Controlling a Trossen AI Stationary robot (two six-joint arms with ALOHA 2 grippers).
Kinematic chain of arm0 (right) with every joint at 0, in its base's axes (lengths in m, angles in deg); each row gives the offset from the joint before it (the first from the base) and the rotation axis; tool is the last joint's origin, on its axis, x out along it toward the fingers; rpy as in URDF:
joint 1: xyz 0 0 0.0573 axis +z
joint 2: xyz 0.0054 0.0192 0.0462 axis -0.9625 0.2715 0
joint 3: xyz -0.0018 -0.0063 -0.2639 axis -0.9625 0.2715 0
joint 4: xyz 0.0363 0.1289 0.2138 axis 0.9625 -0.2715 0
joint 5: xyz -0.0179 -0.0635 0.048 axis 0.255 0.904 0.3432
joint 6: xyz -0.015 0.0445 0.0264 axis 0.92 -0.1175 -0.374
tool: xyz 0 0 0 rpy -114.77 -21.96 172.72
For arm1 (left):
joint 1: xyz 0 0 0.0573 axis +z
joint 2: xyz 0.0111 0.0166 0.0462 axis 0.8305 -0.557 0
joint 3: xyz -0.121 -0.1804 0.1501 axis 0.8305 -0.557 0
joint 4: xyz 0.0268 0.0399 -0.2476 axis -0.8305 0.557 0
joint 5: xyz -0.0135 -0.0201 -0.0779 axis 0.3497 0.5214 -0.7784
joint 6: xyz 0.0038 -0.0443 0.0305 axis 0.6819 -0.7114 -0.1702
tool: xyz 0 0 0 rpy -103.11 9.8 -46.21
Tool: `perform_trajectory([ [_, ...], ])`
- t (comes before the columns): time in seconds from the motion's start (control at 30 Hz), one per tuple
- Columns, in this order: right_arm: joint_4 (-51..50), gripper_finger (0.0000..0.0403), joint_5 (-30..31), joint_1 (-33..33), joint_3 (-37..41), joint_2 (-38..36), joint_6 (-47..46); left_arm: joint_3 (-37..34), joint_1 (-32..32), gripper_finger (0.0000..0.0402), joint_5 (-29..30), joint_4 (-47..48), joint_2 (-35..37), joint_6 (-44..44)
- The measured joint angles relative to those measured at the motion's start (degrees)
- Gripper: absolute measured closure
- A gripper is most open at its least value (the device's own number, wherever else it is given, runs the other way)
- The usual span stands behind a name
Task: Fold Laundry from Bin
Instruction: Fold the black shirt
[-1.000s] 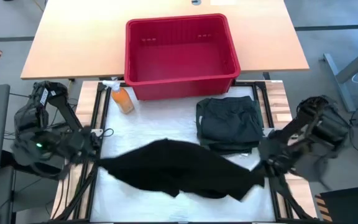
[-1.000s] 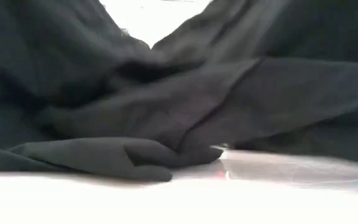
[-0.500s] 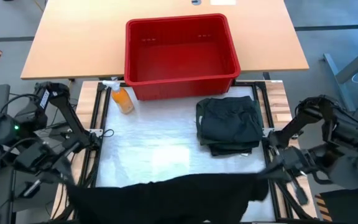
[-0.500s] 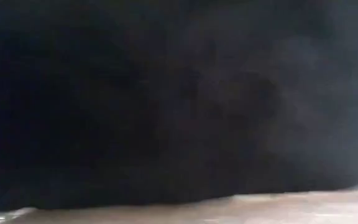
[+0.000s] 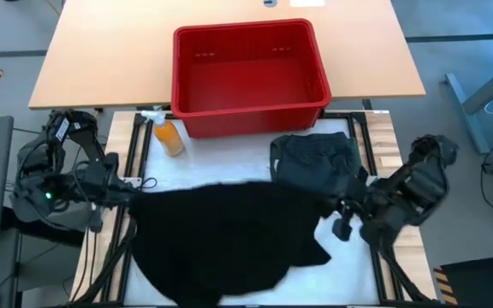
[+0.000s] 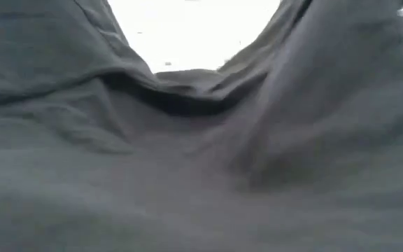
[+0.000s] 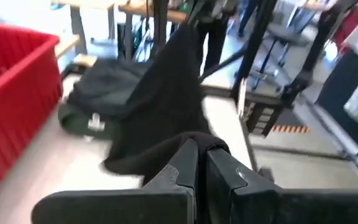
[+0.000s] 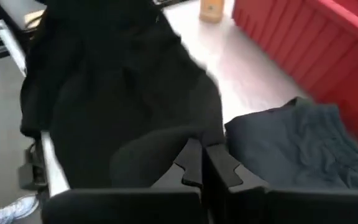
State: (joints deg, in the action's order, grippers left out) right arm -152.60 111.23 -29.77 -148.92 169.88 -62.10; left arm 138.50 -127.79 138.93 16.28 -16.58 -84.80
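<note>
I've got both jaws clamped on the black cloth [image 5: 221,235], left gripper [image 7: 199,163] on one end, right gripper [image 8: 202,163] on the other, cloth sagging between them over the surface [image 5: 349,261].

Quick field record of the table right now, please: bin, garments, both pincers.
bin: bright red rectangular plastic tub, nothing visible inside
folded pile: dark charcoal garments, near the tub
cloth in work: large black cloth, spread between both arms
left pincer: shut on black cloth
right pincer: shut on black cloth
other: orange spray bottle beside the tub
</note>
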Motion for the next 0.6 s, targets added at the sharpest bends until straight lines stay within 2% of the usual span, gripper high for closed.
perform_trajectory([
  [0.1, 5.1, 0.0386, -5.9, -1.7, -1.6, 0.1, 6.9, 0.0, 0.0, 0.0401, -0.3, -8.9, 1.4, 9.7],
  [0.17, 10.5, 0.0386, -11.3, -1.8, -3.5, 0.1, 12.1, 0.0, 0.0, 0.0401, -4.0, -17.2, 1.9, 18.2],
  [0.23, 16.7, 0.0386, -17.9, -1.4, -5.7, 0.1, 16.5, 0.0, 0.0, 0.0401, -11.5, -26.5, 1.8, 27.4],
  [0.37, 27.9, 0.0386, -28.0, 0.9, -9.5, 0.1, 21.1, 0.0, 0.0, 0.0401, -31.6, -45.8, -0.3, 45.5],
  [0.47, 34.5, 0.0386, -29.3, 4.3, -11.9, 0.0, 25.7, 0.0, 0.0, 0.0401, -43.3, -56.7, -2.8, 56.8],
  [0.53, 37.6, 0.0386, -28.7, 7.2, -13.2, 0.0, 29.6, 0.0, 0.0, 0.0401, -47.6, -61.6, -4.3, 61.2],
  [0.6, 40.0, 0.0386, -25.6, 10.2, -14.0, 0.0, 33.2, 0.1, 0.0, 0.0401, -49.4, -64.1, -5.7, 63.3],
])
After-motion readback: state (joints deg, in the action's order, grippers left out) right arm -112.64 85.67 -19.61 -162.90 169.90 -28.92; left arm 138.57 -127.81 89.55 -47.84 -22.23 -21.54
